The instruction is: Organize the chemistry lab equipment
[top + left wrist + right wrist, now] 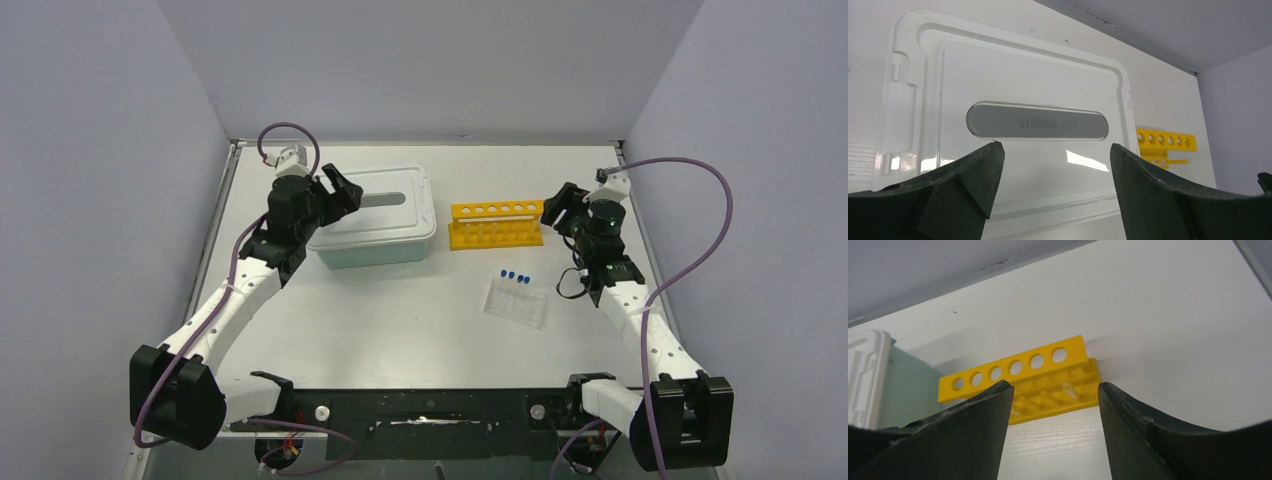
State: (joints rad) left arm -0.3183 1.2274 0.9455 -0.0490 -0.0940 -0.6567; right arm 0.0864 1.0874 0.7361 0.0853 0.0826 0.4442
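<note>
Blue-capped tubes lie in a clear flat pack on the table, right of centre. A yellow tube rack stands behind them. My right gripper hovers at the rack's right end. It is open, with the rack ahead of the right gripper and only bare table between its fingers. My left gripper is over the left edge of the translucent white lid on the teal tub. The left gripper is open and empty above the lid.
White walls close the table at the back and on both sides. The tub stands just left of the rack. A black base rail runs along the near edge between the arm mounts.
</note>
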